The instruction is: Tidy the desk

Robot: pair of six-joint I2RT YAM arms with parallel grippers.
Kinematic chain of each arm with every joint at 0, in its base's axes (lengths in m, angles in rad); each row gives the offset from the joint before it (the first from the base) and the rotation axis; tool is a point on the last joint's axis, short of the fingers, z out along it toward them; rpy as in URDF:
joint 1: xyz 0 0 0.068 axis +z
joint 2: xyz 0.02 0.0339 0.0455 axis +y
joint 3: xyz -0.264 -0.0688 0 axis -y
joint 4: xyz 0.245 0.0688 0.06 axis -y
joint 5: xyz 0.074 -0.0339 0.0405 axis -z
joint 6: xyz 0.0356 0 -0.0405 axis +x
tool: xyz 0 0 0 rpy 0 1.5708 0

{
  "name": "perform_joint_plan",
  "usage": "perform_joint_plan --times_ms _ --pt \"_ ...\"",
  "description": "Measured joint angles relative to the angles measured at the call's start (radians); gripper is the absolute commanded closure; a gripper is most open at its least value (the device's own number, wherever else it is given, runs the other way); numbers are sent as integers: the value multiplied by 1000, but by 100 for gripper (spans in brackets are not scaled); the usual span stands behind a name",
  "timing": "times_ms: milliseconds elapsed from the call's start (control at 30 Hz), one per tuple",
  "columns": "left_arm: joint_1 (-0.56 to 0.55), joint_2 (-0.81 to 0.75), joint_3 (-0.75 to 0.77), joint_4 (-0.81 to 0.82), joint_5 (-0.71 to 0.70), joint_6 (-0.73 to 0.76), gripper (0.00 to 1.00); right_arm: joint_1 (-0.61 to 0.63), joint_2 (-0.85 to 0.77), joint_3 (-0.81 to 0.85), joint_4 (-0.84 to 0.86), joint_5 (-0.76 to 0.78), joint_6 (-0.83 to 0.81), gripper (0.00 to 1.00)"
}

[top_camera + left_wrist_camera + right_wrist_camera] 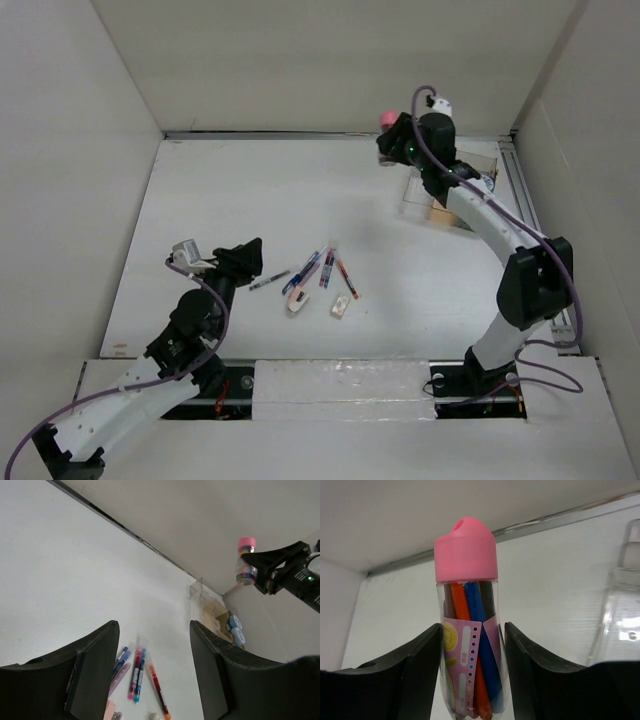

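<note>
- Pink-capped clear tube of coloured markers — clenched upright in the right claw, lifted above the far right corner of the desk.
- The white desk spreads beneath both arms, carrying loose pens near its middle.
- Left claw hangs released above the desk, beside those pens.
- Clear compartmented tray sits near the far right corner.

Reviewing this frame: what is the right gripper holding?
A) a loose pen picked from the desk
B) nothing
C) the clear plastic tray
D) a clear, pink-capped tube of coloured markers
D: in the right wrist view the pink-capped tube is clamped in the right gripper, and the left wrist view shows it raised off the desk.
</note>
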Motion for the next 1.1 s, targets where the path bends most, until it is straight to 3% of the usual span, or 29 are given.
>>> perform_joint_plan --times_ms 233,467,533,767,1033,1100 --pt "0 29 8 1 32 7 45 -169 17 -107 -23 98 112 81" --pt "0 -14 8 3 40 14 45 -213 114 -108 -113 144 125 78" --pt "0 -21 8 3 40 14 45 -211 124 -107 -122 150 124 69" --pt "0 -22 8 5 40 17 45 -209 180 -71 -135 206 121 62" --pt "0 -19 8 9 40 17 45 -210 204 -64 -143 241 122 36" --pt "0 -14 8 10 40 17 45 -210 204 -62 -142 248 126 25"
